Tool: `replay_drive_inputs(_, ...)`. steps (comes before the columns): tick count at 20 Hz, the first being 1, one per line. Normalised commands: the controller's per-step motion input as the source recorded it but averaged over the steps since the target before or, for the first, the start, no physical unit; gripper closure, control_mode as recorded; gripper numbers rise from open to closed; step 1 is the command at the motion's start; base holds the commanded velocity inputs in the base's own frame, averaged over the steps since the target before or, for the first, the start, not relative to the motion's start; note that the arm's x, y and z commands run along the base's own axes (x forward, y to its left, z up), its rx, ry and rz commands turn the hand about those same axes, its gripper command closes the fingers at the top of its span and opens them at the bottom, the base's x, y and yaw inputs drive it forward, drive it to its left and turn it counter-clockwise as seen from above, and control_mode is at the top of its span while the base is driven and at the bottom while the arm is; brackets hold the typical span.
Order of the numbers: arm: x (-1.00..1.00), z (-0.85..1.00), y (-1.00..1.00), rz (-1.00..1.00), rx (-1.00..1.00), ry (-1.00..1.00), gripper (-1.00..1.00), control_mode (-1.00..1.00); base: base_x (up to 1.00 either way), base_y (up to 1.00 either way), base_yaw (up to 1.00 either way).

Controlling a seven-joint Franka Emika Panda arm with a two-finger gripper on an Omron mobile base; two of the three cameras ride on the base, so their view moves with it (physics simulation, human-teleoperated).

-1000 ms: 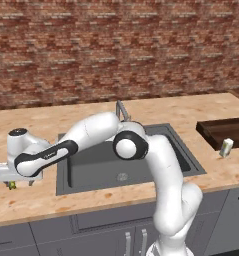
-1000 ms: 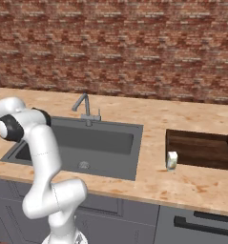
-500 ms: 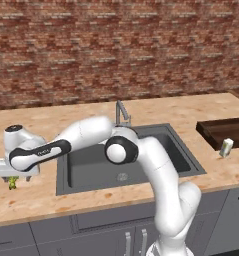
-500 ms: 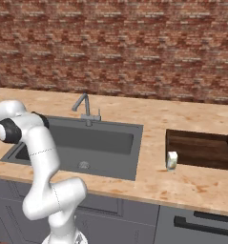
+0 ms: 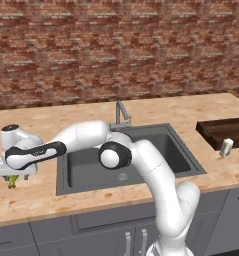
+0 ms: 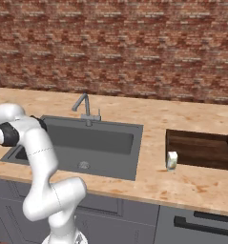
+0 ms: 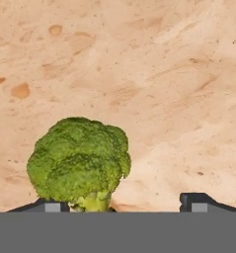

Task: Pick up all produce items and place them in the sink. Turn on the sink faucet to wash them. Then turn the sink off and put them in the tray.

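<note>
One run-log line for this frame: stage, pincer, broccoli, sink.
stage: reaching for produce | pincer: low over broccoli, jaws apart, no grip seen | broccoli: on counter left of sink | sink: holds no produce

A kitchen: brick wall [image 5: 116, 45], stone-look counter [image 6: 182, 186] with inset sink [image 5: 141, 165], faucet [image 6: 84, 107] and grey cabinets [image 6: 134, 224].
</note>
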Motion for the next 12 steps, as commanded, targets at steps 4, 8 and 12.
replay_drive_inputs(4,0.00,-0.12,0.29,0.00,0.00,0.00,-1.00,-1.00,0.00,0.00,0.00)
replay_drive_inputs(8,0.00,-0.17,0.25,0.01,0.00,0.00,-1.00,-1.00,0.00,0.00,0.00)
replay_drive_inputs(12,0.00,-0.26,0.14,0.00,0.00,0.00,-1.00,-1.00,0.00,0.00,0.00)
